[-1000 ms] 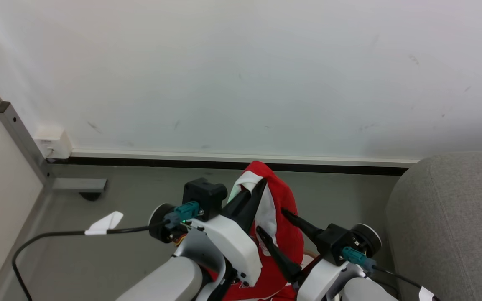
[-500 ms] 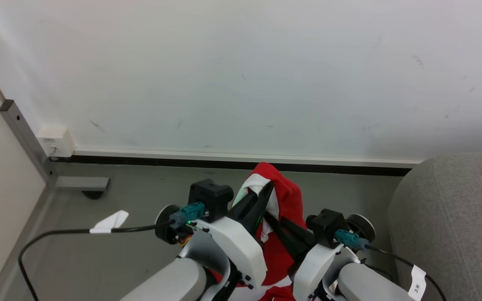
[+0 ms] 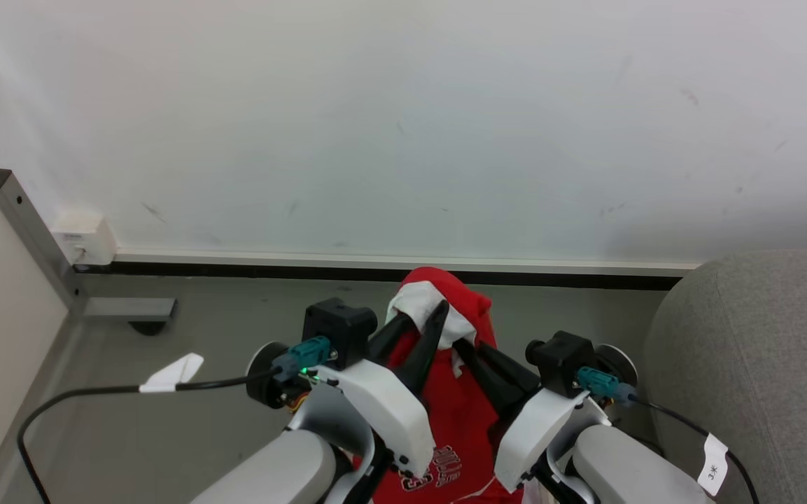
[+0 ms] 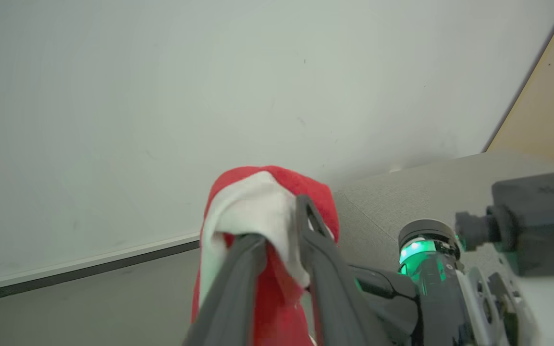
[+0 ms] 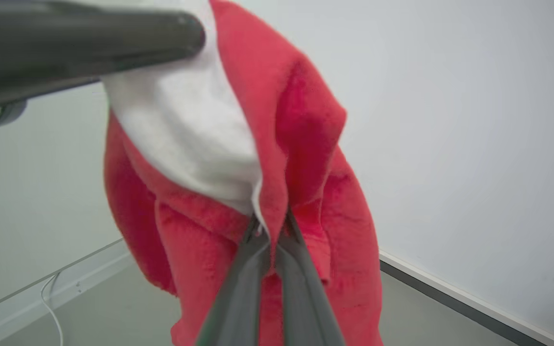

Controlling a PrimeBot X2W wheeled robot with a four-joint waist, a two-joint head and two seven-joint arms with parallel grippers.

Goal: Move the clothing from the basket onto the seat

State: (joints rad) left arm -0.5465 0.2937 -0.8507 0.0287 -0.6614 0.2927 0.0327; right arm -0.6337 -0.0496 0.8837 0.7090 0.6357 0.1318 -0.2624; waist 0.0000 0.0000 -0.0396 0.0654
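A red jersey with white trim hangs between my two arms, in front of the white wall. White block lettering shows near its lower edge. My left gripper is opening at the white trim at the top of the jersey, which bulges over the fingers. My right gripper is shut on a red fold just below; its own view shows the two fingers pressed together on the cloth. The grey sofa stands at the right, its rounded arm close to my right wrist. The basket is out of view.
A black cable with a white tag runs over the grey floor at the left. A white wall box and a grey metal post stand in the left corner. A dark skirting strip runs along the wall.
My right gripper, open beside the jersey a second ago, has moved in and shut on the red cloth. The jersey now hangs bunched between both grippers. The camera has shifted slightly.
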